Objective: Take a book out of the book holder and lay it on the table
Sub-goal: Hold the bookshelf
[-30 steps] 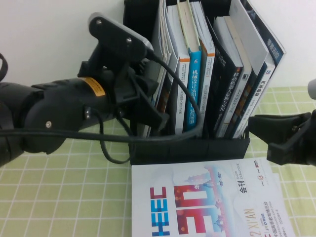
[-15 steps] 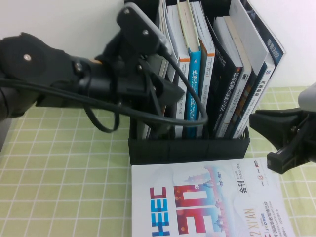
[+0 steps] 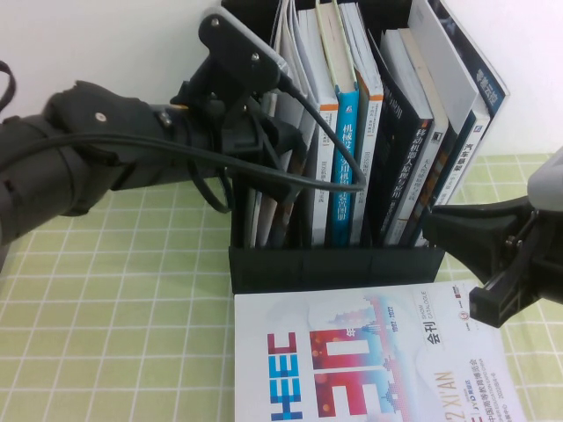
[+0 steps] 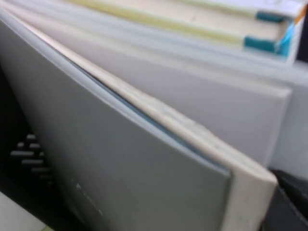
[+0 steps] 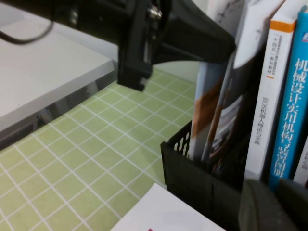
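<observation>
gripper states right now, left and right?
Left gripper: at the book in the book holder; grip cannot be told.
Right gripper: nearly shut, empty, hovering beside the holder's right end.

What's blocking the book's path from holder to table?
The white magazine lies on the table right before the book holder. Left hand is at the book inside; right hand, nearly shut, hovers at the holder's right front.
</observation>
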`<act>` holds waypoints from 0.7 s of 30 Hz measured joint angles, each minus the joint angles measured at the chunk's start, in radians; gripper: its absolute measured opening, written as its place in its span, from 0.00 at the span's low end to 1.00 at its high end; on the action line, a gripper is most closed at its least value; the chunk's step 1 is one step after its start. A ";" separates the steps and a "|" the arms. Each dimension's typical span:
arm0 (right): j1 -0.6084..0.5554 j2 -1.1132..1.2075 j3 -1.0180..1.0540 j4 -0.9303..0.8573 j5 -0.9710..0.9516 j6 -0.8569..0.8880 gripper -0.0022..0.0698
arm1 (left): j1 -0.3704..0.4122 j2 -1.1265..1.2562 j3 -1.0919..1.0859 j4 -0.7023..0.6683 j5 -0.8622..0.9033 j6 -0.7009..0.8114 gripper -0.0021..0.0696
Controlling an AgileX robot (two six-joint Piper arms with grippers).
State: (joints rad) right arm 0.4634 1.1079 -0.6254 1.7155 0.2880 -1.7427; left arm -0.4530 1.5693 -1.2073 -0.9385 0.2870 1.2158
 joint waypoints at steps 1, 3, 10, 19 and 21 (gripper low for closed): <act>0.000 0.000 0.000 0.000 0.000 0.000 0.13 | 0.000 0.011 0.000 -0.002 -0.010 0.004 0.03; 0.000 0.000 0.000 0.000 0.000 0.000 0.13 | 0.000 0.029 0.000 -0.005 -0.026 0.007 0.03; 0.015 0.057 -0.006 0.000 0.087 -0.020 0.16 | 0.000 0.037 0.000 -0.006 -0.115 0.007 0.03; 0.152 0.298 -0.204 0.000 -0.047 -0.022 0.21 | 0.000 0.022 0.000 -0.014 -0.180 0.007 0.03; 0.163 0.350 -0.278 0.000 -0.073 -0.022 0.22 | 0.000 0.022 0.000 -0.014 -0.180 0.007 0.03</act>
State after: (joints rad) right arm 0.6262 1.4584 -0.9037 1.7155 0.2153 -1.7648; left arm -0.4530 1.5916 -1.2073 -0.9520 0.1070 1.2226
